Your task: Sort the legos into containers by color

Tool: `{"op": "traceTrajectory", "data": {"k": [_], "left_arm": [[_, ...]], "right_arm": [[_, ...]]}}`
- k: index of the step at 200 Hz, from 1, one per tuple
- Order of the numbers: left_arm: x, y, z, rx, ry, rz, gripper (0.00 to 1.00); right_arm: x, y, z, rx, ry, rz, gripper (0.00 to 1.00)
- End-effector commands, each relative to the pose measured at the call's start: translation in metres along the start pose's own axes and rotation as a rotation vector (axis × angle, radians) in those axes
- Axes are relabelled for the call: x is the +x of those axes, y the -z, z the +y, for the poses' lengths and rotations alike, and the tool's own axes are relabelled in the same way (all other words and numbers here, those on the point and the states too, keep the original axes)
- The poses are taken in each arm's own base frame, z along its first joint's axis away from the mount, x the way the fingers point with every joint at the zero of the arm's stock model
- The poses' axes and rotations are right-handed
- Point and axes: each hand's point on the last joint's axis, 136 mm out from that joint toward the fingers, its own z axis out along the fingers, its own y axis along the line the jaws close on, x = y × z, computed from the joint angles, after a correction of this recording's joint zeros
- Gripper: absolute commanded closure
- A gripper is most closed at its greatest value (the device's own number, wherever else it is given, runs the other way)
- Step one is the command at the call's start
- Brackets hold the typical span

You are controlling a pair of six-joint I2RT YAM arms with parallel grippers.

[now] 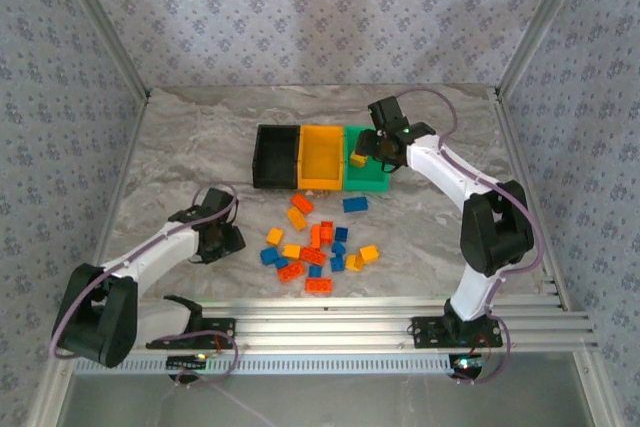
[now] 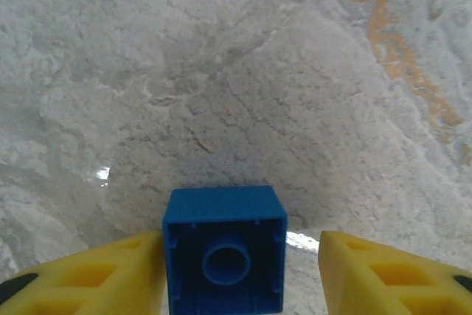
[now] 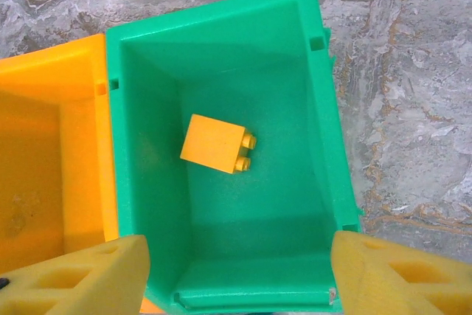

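Two open hands: left straddles one blue brick, right overhangs one yellow brick.

The yellow-orange bin has a black bin to its left and a green bin to its right, on a table of grey marble pattern with rust-brown veins. In front of the yellow-orange bin the legos are blue, orange and yellow; a yellow brick lies in the green bin and a blue brick on the grey marble. The walls behind it bear pale lilac paper with a small repeating floral motif.
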Motion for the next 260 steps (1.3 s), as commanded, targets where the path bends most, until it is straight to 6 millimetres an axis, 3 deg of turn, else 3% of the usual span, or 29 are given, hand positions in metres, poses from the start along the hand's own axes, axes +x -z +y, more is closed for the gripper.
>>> {"op": "traceTrajectory", "data": {"k": [1, 56, 74, 94, 133, 140, 162, 203, 225, 260], "left_arm": [[0.002, -0.003, 0.003, -0.015, -0.011, -0.004, 0.51], [0.002, 0.002, -0.005, 0.020, -0.020, -0.003, 0.67], [-0.005, 0.013, -0.020, 0.070, -0.035, -0.022, 0.68], [-0.028, 0.038, -0.056, 0.165, -0.061, -0.082, 0.69], [-0.102, 0.082, -0.130, 0.271, -0.099, -0.246, 0.74], [-0.115, 0.085, -0.140, 0.268, -0.107, -0.271, 0.74], [-0.150, 0.080, -0.169, 0.243, -0.132, -0.310, 0.73], [-0.190, 0.056, -0.214, 0.215, -0.157, -0.313, 0.71], [-0.200, 0.040, -0.225, 0.190, -0.170, -0.296, 0.68], [-0.202, 0.033, -0.235, 0.203, -0.172, -0.279, 0.48]], "right_arm": [[-0.003, 0.008, -0.004, -0.004, -0.030, -0.016, 0.32], [0.002, 0.011, -0.012, 0.005, -0.036, -0.019, 0.33], [0.003, 0.014, -0.016, 0.004, -0.040, -0.027, 0.33], [0.008, 0.017, -0.021, 0.006, -0.041, -0.039, 0.33], [0.022, 0.019, -0.029, 0.008, -0.077, -0.025, 0.33], [0.037, 0.014, -0.039, 0.031, -0.073, 0.007, 0.33], [0.049, 0.017, -0.047, 0.042, -0.074, 0.022, 0.33], [0.063, 0.025, -0.059, 0.044, -0.076, 0.024, 0.33], [0.073, 0.029, -0.060, 0.024, -0.075, 0.038, 0.33], [0.088, 0.036, -0.058, -0.020, -0.062, 0.060, 0.31]]}}
